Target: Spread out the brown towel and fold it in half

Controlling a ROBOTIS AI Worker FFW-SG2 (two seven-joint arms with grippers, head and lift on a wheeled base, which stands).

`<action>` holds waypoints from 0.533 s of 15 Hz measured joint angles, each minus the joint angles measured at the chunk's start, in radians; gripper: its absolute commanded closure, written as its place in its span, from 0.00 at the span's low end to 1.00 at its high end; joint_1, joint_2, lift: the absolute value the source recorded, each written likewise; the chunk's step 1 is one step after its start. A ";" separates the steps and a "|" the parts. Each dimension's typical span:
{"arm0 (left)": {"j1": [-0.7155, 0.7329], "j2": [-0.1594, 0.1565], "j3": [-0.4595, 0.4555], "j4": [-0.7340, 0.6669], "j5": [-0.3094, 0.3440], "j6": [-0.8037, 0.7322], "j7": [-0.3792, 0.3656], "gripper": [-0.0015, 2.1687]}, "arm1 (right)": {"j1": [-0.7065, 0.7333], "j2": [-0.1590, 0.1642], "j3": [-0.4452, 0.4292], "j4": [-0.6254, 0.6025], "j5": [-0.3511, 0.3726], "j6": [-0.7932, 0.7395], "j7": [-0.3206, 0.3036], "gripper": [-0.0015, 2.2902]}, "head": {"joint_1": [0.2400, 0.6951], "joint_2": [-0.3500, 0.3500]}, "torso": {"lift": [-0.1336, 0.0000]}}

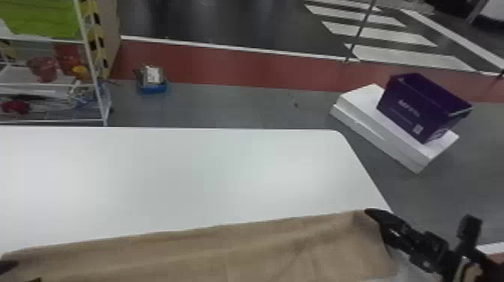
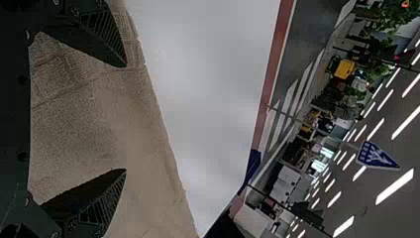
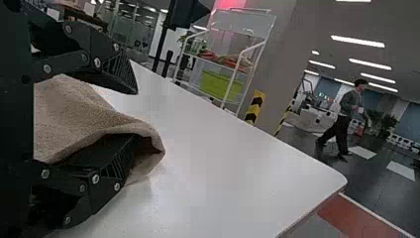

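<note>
The brown towel lies stretched wide across the near part of the white table, with shallow creases toward its right end. At its far right corner is my right gripper; in the right wrist view this gripper is open, one finger under a fold of the towel and the other above it. My left gripper is at the towel's left end, low in the head view. The left wrist view has that gripper open over the towel, its fingers wide apart and the cloth's edge just beyond their tips.
The white table extends beyond the towel to its far edge. Past it on the floor, a purple box rests on white slabs at the right. A white rack stands at the far left, near a small blue-based item.
</note>
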 measured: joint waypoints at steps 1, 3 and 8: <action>0.000 0.001 0.002 -0.002 0.000 0.000 0.000 0.07 | 0.023 -0.004 -0.026 -0.045 0.003 0.053 0.000 0.02 | 1.00 0.10 | 0.07; 0.000 0.001 0.003 -0.008 0.000 0.000 0.001 0.07 | 0.068 -0.011 -0.063 -0.143 0.040 0.138 -0.003 0.02 | 1.00 0.08 | 0.07; -0.004 0.000 -0.010 -0.011 -0.002 0.001 -0.011 0.07 | 0.128 -0.006 -0.092 -0.272 0.132 0.180 -0.026 0.03 | 1.00 0.00 | 0.07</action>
